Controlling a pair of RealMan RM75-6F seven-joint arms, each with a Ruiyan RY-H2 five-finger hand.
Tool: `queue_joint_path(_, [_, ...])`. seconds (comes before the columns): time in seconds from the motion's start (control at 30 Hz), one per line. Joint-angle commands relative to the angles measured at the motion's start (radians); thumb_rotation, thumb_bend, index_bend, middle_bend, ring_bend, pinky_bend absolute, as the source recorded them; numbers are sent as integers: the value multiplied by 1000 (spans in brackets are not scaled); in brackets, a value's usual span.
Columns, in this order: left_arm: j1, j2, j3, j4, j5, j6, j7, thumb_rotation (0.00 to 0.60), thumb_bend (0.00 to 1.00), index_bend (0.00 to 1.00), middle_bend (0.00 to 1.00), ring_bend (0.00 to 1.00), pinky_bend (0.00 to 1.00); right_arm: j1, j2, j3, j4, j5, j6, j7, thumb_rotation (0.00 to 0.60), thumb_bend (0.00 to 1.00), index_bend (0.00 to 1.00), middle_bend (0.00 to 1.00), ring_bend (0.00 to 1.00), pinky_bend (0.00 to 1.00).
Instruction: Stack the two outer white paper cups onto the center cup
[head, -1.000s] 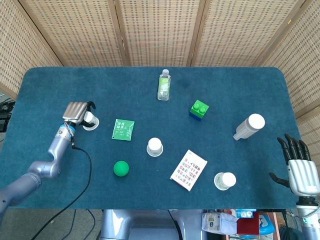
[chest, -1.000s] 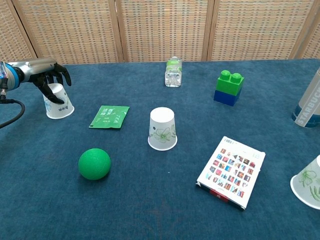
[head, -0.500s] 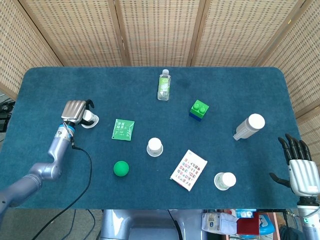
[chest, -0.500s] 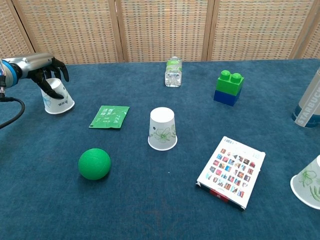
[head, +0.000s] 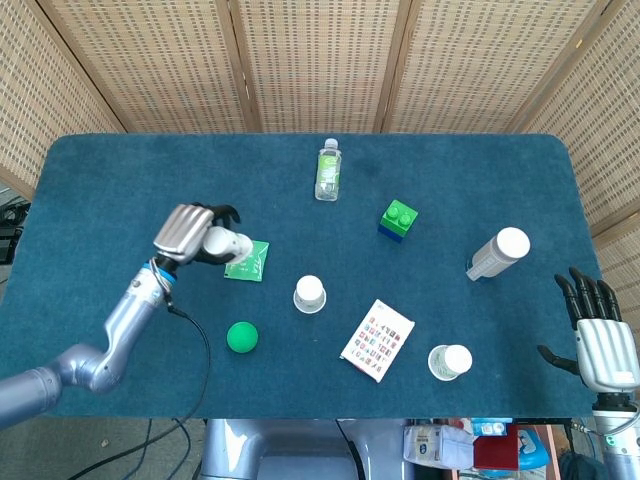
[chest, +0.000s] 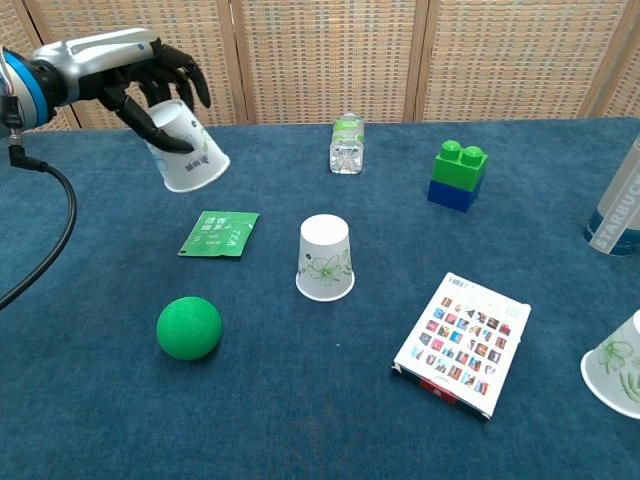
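My left hand (head: 188, 232) (chest: 150, 85) grips a white paper cup (head: 226, 243) (chest: 187, 147) lifted off the table and tilted, its mouth down and to the right. It hangs above the green sachet (head: 246, 259) (chest: 220, 233). The center cup (head: 310, 294) (chest: 326, 258) stands upside down mid-table, to the right of the held cup. A third white cup (head: 451, 361) (chest: 618, 365) stands upside down at the front right. My right hand (head: 600, 335) hovers open at the right table edge, fingers apart, holding nothing.
A green ball (head: 241, 337) (chest: 189, 327) lies front left. A small water bottle (head: 328, 170) (chest: 346, 144) lies at the back, a green and blue brick (head: 398, 220) (chest: 457, 175) to its right. A printed card pack (head: 379, 339) (chest: 463, 343) lies front right; a white tumbler (head: 497, 254) sits far right.
My left hand has lifted its cup off the table and carried it right, toward the center cup, tilting it. The right hand has not moved.
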Motion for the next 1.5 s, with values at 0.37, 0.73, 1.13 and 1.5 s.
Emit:
queue_joint_path(0.37, [-99,-25,-5,-227,-97,-34,154,600,204,395,504,509,391,2,4,1,1,9,-8,9,600,0,0,0,0,0])
queue_joint_path(0.73, [-173,-129,-3,-169,-202,-14,276,600,205,394,503,509,361,-2,14,7,3,22,-5,30,600,0,0,0,0,0])
queue_joint_path(1.13, [-219,-171,0,-123,-287,-18,322,600,204,394,499,508,361,-7,24,10,-1,22,4,54,600,0,0,0,0,0])
queue_joint_path(1.5, [-251,-176,12,-108,-356,-36,352,600,205,310,250,284,295,-10,31,12,0,28,4,71,600,0,0,0,0,0])
